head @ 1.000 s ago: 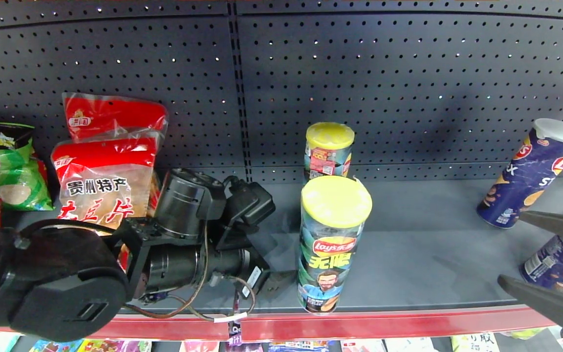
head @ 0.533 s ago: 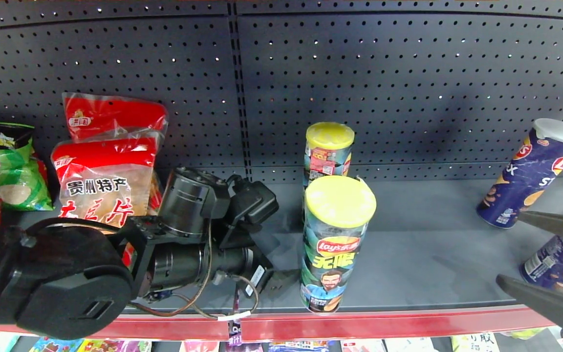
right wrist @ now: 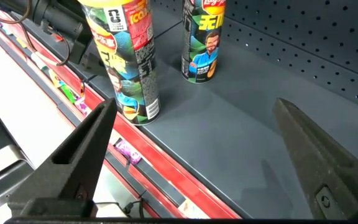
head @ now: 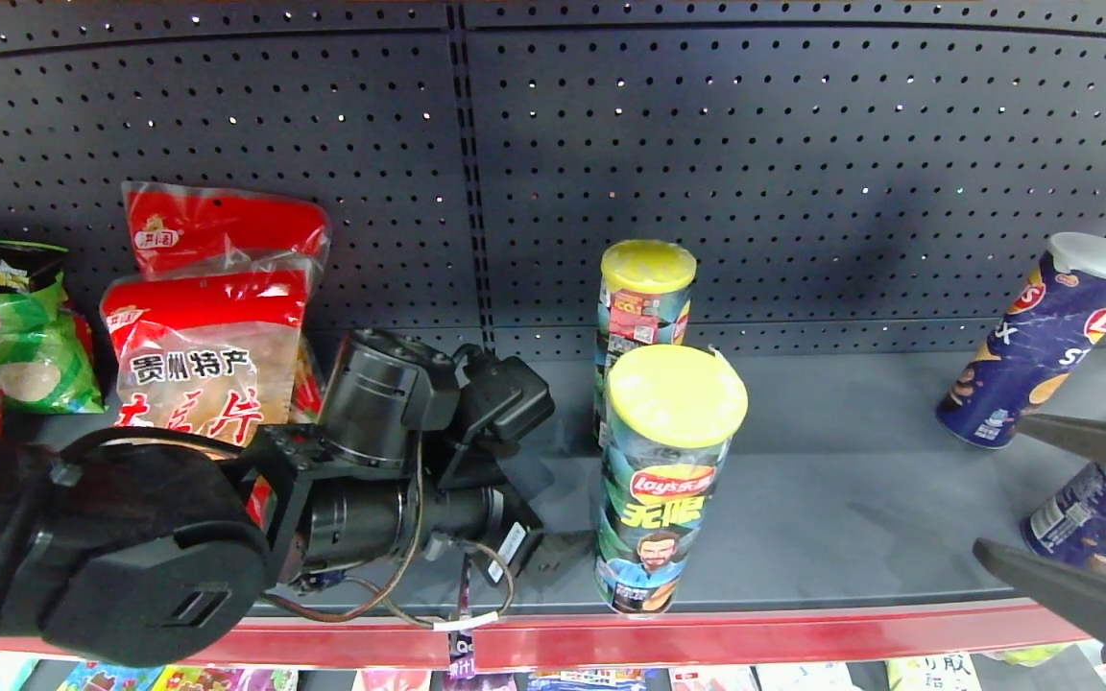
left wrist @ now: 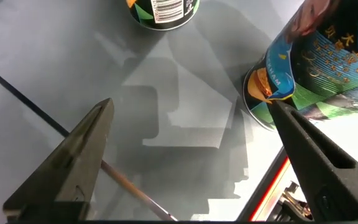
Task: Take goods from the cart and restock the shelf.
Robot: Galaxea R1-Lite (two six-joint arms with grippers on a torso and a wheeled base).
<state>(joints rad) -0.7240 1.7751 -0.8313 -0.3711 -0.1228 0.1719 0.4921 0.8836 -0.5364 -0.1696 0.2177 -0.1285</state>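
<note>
Front can (head: 673, 480) on the shelf (head: 831, 518), nothing gripped
Head: it stands upright at the front edge, rear can (head: 646, 288) behind. Left wrist: I see the left end effector (left wrist: 191, 106) wide open beside its base. Right wrist: right end effector (right wrist: 194, 102) spread wide, empty.

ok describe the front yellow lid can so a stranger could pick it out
On the grey shelf with the red strip, two yellow-lidded cans stand mid-shelf, one behind the other. It is the front can, at the shelf's edge beside the left gripper; the rear can is by the pegboard.
</note>
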